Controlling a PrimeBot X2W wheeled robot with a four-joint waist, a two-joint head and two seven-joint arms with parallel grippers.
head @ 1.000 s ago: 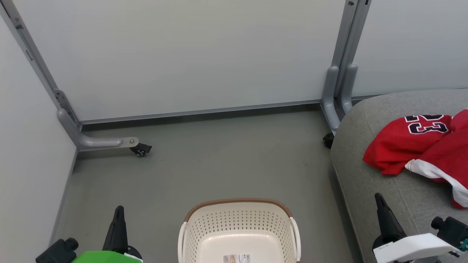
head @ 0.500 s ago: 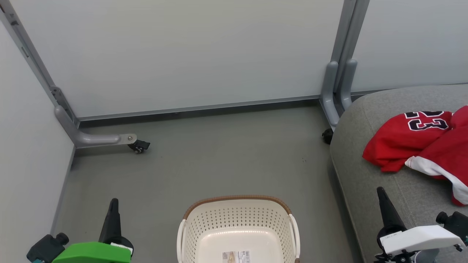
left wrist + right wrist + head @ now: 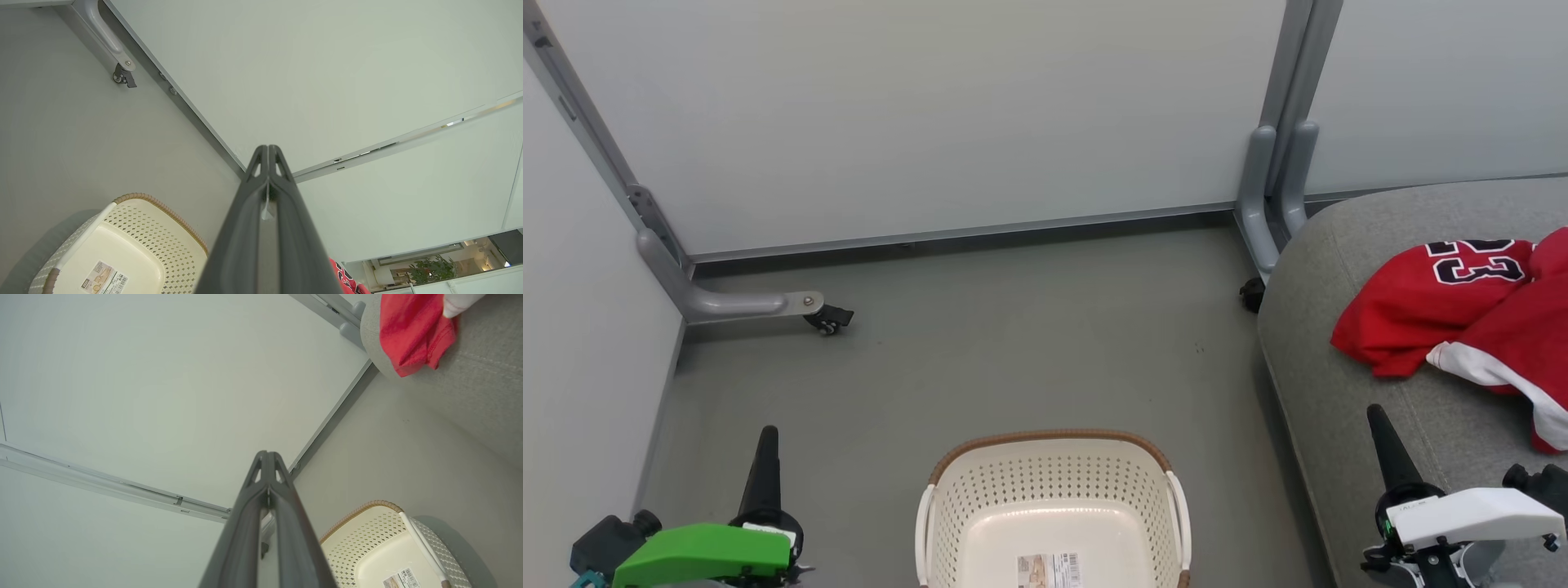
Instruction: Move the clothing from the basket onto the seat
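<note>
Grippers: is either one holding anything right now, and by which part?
Nothing is held. The left gripper and the right gripper are both shut on nothing; the clothing lies on the seat, apart from both.

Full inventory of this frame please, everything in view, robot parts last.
basket: 1, cream with brown woven rim, on the floor at bottom centre, no clothing in it
label: 1, white, on the basket's bottom
jersey: 1, red with black-and-white 23, on the seat
striped garment: 1, red with white trim, on the seat, overlapping the jersey
seat: 1, grey fabric, right side
floor: 1, grey
partition panels: pale grey, behind and left
castors: 2, black, under the partition feet
left gripper: 1, dark fingers, shut, lower left
right gripper: 1, dark fingers, shut, lower right over the seat
</note>
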